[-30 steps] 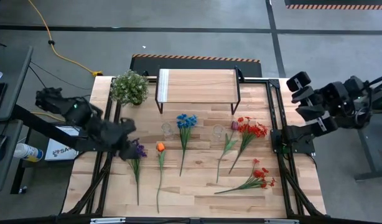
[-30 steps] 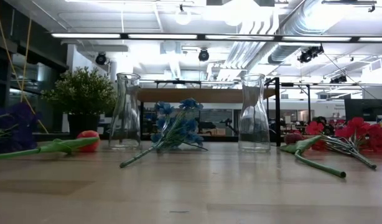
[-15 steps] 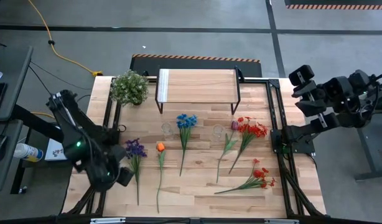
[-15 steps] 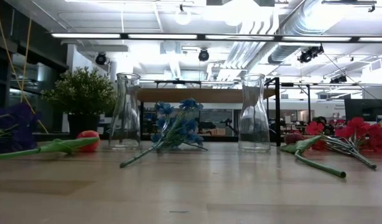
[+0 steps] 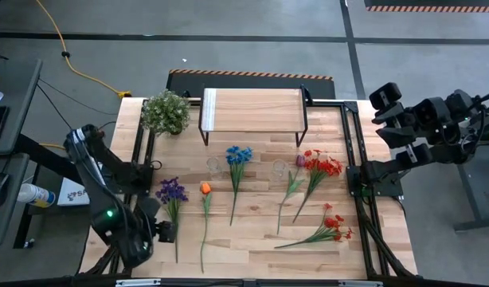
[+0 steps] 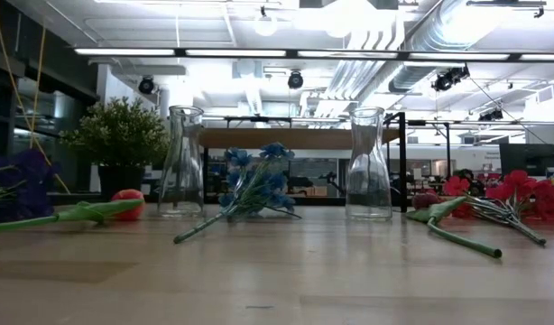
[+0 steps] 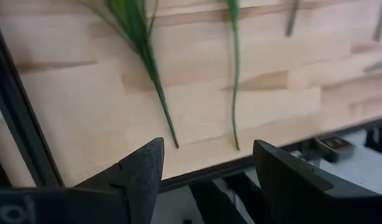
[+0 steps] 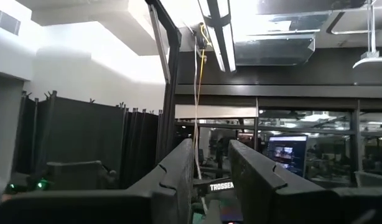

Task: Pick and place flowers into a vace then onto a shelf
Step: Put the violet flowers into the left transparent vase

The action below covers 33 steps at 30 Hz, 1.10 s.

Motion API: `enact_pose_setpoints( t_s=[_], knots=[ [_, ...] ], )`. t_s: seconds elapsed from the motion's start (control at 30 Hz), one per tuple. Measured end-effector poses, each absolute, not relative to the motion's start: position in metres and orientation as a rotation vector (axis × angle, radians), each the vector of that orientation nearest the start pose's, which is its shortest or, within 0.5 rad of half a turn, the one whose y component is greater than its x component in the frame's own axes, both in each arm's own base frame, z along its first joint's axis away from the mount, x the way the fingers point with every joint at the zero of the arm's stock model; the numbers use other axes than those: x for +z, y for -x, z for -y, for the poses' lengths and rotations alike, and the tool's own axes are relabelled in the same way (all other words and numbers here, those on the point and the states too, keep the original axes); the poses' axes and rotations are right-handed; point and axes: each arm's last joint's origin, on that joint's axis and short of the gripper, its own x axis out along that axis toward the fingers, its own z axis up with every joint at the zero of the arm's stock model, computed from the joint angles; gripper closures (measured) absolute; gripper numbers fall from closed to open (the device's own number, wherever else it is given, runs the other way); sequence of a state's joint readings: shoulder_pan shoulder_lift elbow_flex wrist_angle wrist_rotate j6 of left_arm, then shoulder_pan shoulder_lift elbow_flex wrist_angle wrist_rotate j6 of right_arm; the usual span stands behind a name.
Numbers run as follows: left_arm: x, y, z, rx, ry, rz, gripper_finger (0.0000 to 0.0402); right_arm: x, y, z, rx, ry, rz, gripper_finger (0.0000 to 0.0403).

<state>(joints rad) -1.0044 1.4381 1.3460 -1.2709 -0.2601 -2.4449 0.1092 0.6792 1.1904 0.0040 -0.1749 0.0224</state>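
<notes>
Flowers lie flat on the wood table in the high view: purple (image 5: 173,191), orange (image 5: 205,189), blue (image 5: 238,154), maroon (image 5: 299,160) and two red sprays (image 5: 322,165) (image 5: 334,223). Two clear glass vases (image 5: 214,167) (image 5: 278,168) stand upright mid-table. The shelf (image 5: 251,108) stands at the far edge. My left gripper (image 5: 166,232) (image 7: 206,146) is open above the near-left table, by the purple flower's stem (image 7: 157,81). My right gripper (image 5: 388,112) (image 8: 211,142) waits off the table's right side, raised, open by a narrow gap.
A bushy potted plant (image 5: 166,112) stands at the far-left corner beside the shelf. In the left wrist view the orange flower's stem (image 7: 234,81) lies next to the purple one, both ending just short of the table's near edge (image 7: 253,158). Black frame rails run along both table sides.
My left gripper has travelled toward the table's near edge along the left side, from beside the purple bloom to beside the lower end of its stem, and the arm has swung round. The flowers and vases have stayed where they were.
</notes>
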Motion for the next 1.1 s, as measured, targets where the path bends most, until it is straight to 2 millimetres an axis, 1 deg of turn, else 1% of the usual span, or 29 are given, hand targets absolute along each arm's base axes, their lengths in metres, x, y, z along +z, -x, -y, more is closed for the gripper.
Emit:
enact_pose_setpoints(
  t_s=[0.27,0.47,0.67,0.87,1.0,1.1],
  knots=[
    [0.273,-0.174,0.227,1.038,1.274,-1.015,0.0124,0.489,-0.081,-0.014,0.301,-0.050,0.506,0.0308],
    [0.249,-0.191,0.229,1.175,1.226,-1.056,0.0124,0.489,-0.081,-0.015,0.315,-0.046,0.502,0.0308],
    [0.228,-0.200,0.228,1.313,1.137,-1.071,0.0124,0.488,-0.081,-0.016,0.364,-0.034,0.498,0.0308],
    [0.214,-0.205,0.225,1.416,1.054,-1.071,0.0124,0.488,-0.081,-0.016,0.373,-0.032,0.497,0.0308],
    [0.203,-0.208,0.224,1.441,1.044,-1.067,0.0124,0.488,-0.081,-0.016,0.381,-0.030,0.496,0.0308],
    [0.188,-0.210,0.218,1.454,1.066,-1.072,0.0124,0.488,-0.081,-0.017,0.386,-0.028,0.496,0.0308]
  ],
)
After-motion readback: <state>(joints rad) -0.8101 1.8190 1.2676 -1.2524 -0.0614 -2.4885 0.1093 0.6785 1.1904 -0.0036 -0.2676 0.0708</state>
